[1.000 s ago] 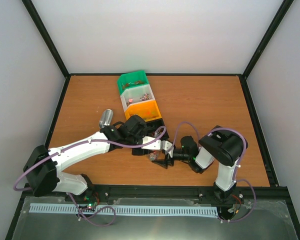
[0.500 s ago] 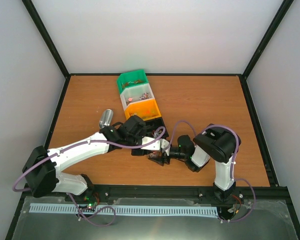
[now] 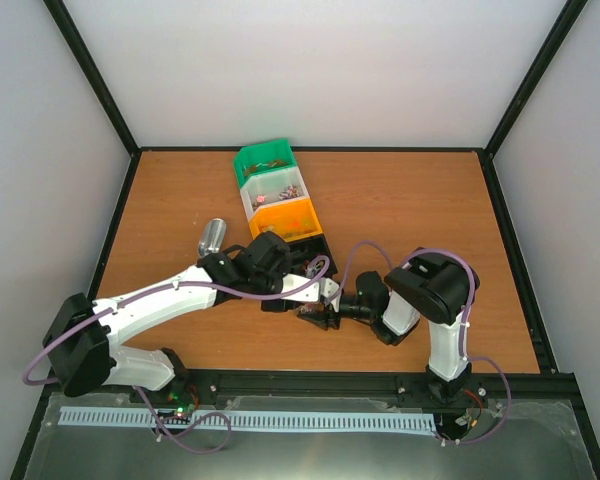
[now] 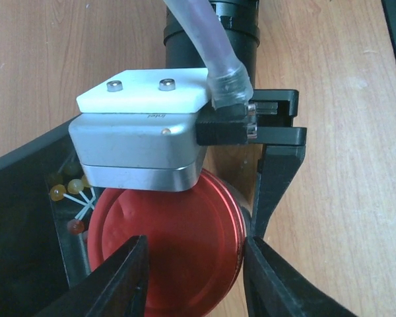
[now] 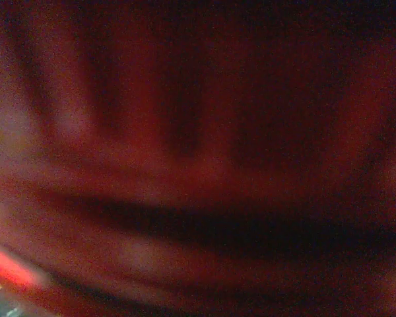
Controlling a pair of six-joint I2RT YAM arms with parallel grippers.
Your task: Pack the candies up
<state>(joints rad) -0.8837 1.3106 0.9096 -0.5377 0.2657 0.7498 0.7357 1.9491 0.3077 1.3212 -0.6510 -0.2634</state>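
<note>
Beside the black bin (image 4: 20, 218), a red lid (image 4: 165, 244) is at the left gripper's (image 4: 195, 281) part-open jaws.
Seemingly steadied by the right gripper (image 3: 318, 318), whose jaws' spread cannot be told; candies (image 4: 69, 190) lie in that bin.

Place: a robot test room, like a lab, not a home.
Walls: plain white boards (image 3: 320, 70) stand on three sides.
Frame: black bars (image 3: 90, 75) run up the corners, like a big box.
Table: one brown wood table (image 3: 410, 210) makes the floor of the box.
Robots: a left arm (image 3: 160, 300) and a right arm (image 3: 440, 290), white and black, sit at the near edge with purple cables (image 4: 201, 36).
Front: a grey metal shelf (image 3: 310, 450) holds a white plastic strip (image 3: 240, 420) and wires.
Bins: a short row of coloured plastic bins (image 3: 265, 160) sits on the wood.
</note>
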